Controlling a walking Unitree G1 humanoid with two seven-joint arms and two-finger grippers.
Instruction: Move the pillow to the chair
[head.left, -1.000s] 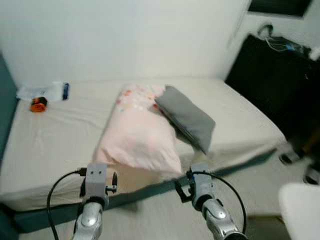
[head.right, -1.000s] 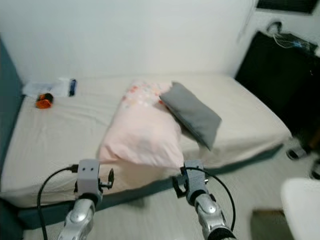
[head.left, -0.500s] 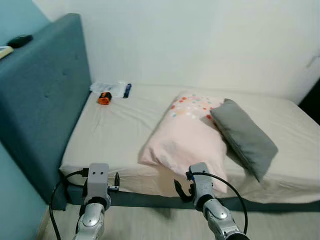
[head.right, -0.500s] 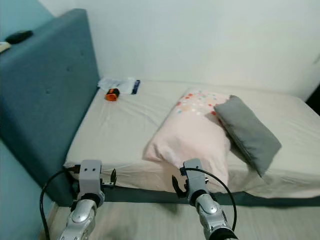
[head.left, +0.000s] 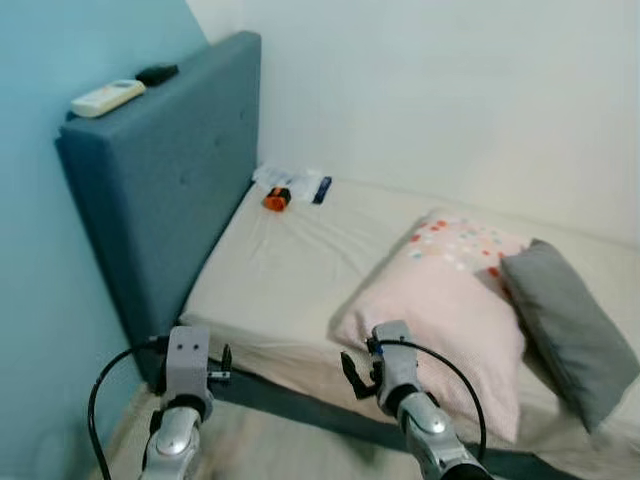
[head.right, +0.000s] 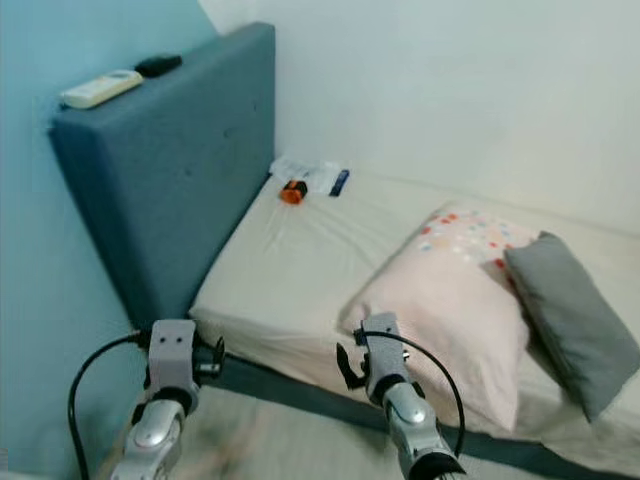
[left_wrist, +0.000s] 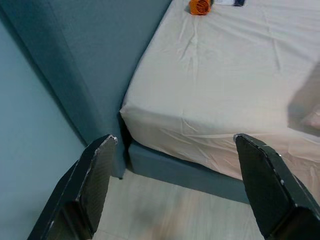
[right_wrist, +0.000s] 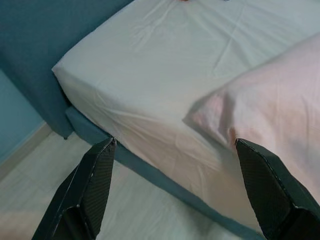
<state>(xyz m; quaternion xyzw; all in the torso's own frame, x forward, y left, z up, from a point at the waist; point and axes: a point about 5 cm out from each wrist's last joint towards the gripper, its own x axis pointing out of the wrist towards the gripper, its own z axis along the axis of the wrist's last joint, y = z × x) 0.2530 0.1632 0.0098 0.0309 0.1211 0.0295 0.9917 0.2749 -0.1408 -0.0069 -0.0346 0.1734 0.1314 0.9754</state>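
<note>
A large pink pillow (head.left: 450, 310) with coloured dots at its far end lies on the bed (head.left: 290, 270), near the front edge. A smaller grey pillow (head.left: 570, 335) leans against its right side. My left gripper (left_wrist: 175, 185) is open and empty, held over the floor in front of the bed's corner by the headboard. My right gripper (right_wrist: 175, 185) is also open and empty, held just short of the bed's edge, with the pink pillow's near corner (right_wrist: 235, 115) ahead of it. Both wrists (head.left: 188, 365) (head.left: 385, 372) sit low in the eye views.
A tall blue headboard (head.left: 160, 190) stands at the left against a blue wall. A white remote (head.left: 108, 96) and a black object (head.left: 158, 72) lie on top of it. An orange item (head.left: 276, 199) and a white packet (head.left: 300, 182) lie on the bed's far corner. Pale floor (left_wrist: 190, 220) runs along the bed.
The whole view has swung left: the headboard and blue wall have come in, the dark furniture at the right has gone out. Both arms keep the same pose, fingers open.
</note>
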